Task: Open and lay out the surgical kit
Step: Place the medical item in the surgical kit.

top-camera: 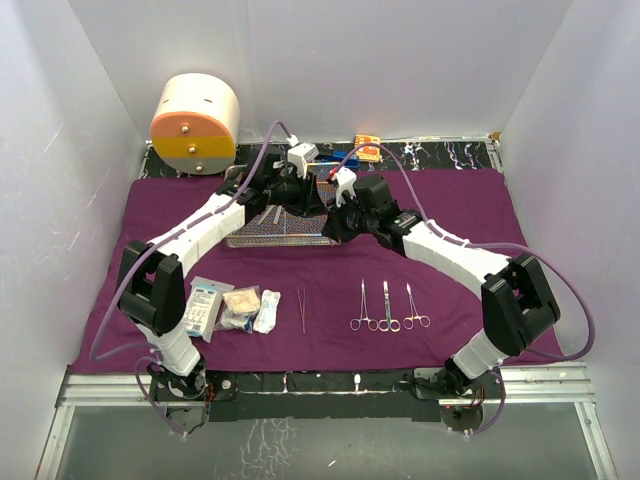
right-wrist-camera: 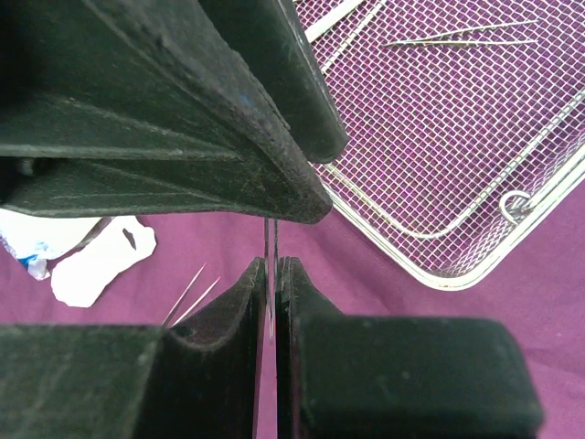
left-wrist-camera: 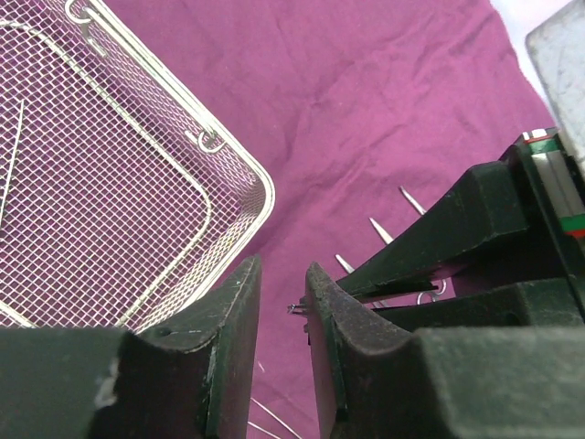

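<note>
Purple wrap (top-camera: 450, 200) open, mesh tray (top-camera: 285, 242) partly unloaded.
My right gripper (right-wrist-camera: 272, 267) clenches a thin steel instrument (right-wrist-camera: 271, 240) by the far-centre tray; whether my left gripper (left-wrist-camera: 283, 274) holds anything I cannot tell. Forceps (top-camera: 388, 308), tweezers (top-camera: 301, 310), packets (top-camera: 205, 305) lie near; thin pieces (right-wrist-camera: 457, 38) wait inside.

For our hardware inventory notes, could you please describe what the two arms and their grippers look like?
Both the left arm and right arm have white link shells between chunky black joint housings. A lilac cable loops along each. A small white module sits at each wrist. The left gripper and right gripper have matte black, wedge-shaped fingers with scuffed edges.
</note>
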`<act>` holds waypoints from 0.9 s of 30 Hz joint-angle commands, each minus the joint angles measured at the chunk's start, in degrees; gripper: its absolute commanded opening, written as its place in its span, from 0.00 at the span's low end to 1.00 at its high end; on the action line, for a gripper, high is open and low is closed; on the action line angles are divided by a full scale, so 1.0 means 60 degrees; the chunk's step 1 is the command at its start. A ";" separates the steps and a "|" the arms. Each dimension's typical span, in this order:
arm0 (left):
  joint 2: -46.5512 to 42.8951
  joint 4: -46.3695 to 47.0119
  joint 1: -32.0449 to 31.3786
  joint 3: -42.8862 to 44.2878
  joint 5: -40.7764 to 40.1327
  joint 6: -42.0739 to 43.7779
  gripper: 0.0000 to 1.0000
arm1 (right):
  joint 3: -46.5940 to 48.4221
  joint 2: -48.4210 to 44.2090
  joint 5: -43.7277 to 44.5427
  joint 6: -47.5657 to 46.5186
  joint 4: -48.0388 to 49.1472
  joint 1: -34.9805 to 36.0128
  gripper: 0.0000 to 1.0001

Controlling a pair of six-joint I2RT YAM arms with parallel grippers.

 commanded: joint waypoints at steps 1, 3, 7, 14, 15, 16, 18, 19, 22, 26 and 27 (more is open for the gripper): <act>0.0056 -0.0392 -0.0159 0.0476 -0.0347 0.0671 0.24 | 0.0511 -0.0001 0.0050 -0.0157 0.0220 0.0052 0.00; 0.0071 -0.0473 -0.0216 0.0537 -0.0510 0.0795 0.24 | 0.0512 -0.0001 0.0060 -0.0166 0.0188 0.0053 0.00; 0.0088 -0.0507 -0.0238 0.0547 -0.0667 0.0999 0.27 | 0.0483 0.0021 0.0053 -0.0200 0.0158 0.0054 0.00; 0.0017 -0.0554 -0.0254 0.0532 -0.0867 0.1157 0.34 | 0.0384 0.0047 0.0104 -0.0266 0.0143 0.0050 0.00; -0.0005 -0.0584 -0.0253 0.0546 -0.0904 0.1202 0.34 | 0.0368 0.0054 0.0106 -0.0273 0.0136 0.0054 0.00; -0.0025 -0.0607 -0.0247 0.0547 -0.0931 0.1257 0.34 | 0.0366 0.0070 0.0103 -0.0274 0.0129 0.0054 0.00; -0.0048 -0.0637 -0.0248 0.0561 -0.0952 0.1303 0.34 | 0.0377 0.0109 0.0104 -0.0288 0.0114 0.0053 0.00; -0.0058 -0.0652 -0.0247 0.0562 -0.0944 0.1301 0.36 | 0.0380 0.0128 0.0097 -0.0300 0.0103 0.0054 0.00; -0.0083 -0.0654 -0.0245 0.0551 -0.0948 0.1305 0.41 | 0.0408 0.0226 0.0048 -0.0303 0.0063 0.0054 0.00; -0.0115 -0.0652 -0.0250 0.0533 -0.0987 0.1332 0.44 | 0.0435 0.0305 0.0011 -0.0314 0.0029 0.0047 0.00; -0.0116 -0.0664 -0.0249 0.0540 -0.0996 0.1360 0.42 | 0.0438 0.0315 0.0016 -0.0318 0.0026 0.0053 0.00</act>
